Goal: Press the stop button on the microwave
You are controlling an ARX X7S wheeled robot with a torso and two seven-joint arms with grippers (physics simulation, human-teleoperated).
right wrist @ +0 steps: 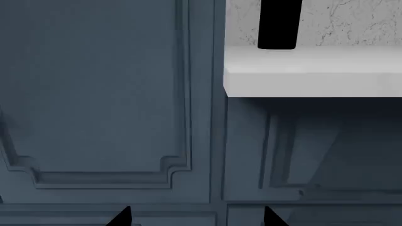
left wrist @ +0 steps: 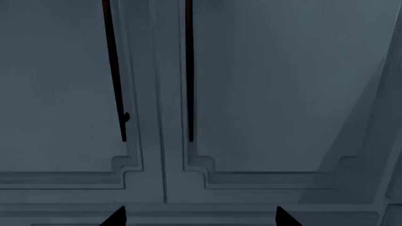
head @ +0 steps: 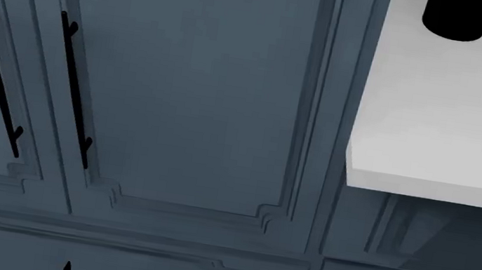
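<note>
Blue-grey panelled cabinet doors (head: 182, 84) fill all three views, each door framed by stepped moulding. Ahead of the right pincer (right wrist: 195, 217) and off to its outer side, a white worktop (head: 449, 136) projects from the cabinetry, its front edge lit and the recess below it in shadow. A black cylindrical object (head: 458, 17) stands on the worktop, cut off by the frame edge; its identity cannot be determined. Ahead of the left pincer (left wrist: 199, 217), two slim black vertical door handles (left wrist: 114, 70) flank the seam between two adjoining doors.

Left pincer: only two dark fingertips (left wrist: 114, 217) show at the frame edge, well apart, nothing between them. Right pincer: likewise two dark fingertips (right wrist: 119, 217) spread apart, gripping nothing. In the head view, dark tips of both pincers appear along the lower edge.

The microwave and its stop button are outside every view.
</note>
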